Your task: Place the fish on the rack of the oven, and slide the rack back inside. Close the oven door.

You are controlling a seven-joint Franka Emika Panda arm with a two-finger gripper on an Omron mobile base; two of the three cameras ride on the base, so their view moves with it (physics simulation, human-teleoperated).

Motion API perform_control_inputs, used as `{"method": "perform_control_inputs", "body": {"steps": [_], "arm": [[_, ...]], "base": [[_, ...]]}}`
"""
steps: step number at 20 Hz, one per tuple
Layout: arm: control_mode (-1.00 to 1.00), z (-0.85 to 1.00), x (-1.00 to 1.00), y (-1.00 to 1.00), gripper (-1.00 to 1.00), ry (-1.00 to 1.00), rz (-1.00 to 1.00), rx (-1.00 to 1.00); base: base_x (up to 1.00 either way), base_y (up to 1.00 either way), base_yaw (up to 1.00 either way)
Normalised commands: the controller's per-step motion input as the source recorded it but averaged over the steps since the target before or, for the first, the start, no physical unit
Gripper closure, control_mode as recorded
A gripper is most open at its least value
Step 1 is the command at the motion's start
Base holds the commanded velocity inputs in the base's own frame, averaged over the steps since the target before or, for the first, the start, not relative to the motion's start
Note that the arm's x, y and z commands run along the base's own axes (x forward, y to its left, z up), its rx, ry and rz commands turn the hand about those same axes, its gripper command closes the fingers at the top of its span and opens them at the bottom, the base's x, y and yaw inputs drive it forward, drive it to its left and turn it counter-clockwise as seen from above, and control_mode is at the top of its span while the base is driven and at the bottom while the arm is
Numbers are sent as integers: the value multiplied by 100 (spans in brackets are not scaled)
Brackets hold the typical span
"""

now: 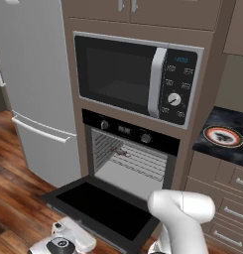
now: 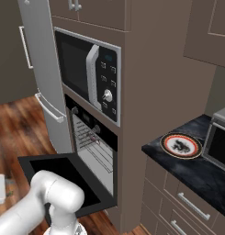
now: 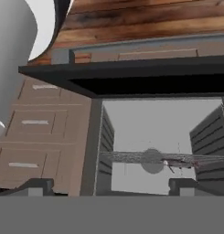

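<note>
The black oven stands open, and its door lies flat, folded down toward me. Inside the cavity sits the silver wire rack, pushed in. A small dark grey fish lies on the rack's left part; it is also seen on the rack as the fish in the upside-down hand view. My gripper hangs low near the floor, in front of and below the door's outer edge. Its fingertips stand wide apart, open, with nothing between them.
A silver-trimmed microwave sits above the oven. A grey fridge stands to the left. On the dark counter at the right lies a round red-and-black-rimmed plate with a dark mark in its middle. Drawers sit below it. The floor is wood.
</note>
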Motion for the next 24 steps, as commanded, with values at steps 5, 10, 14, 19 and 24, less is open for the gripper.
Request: {"method": "perform_control_inputs", "body": {"steps": [5,10,14,19,24], "arm": [[-100,-91,41,29,-100,3,18,-15],[-100,-85,13,62,-100,-11,4,-19],[-100,-61,2,67,-100,-23,0,-16],[-100,-59,21,39,-100,-14,-2,-7],[-100,-68,27,7,-100,-6,-1,-2]], "base": [[0,0,0],[0,0,0],[0,0,0],[0,0,0],[0,0,0]]}}
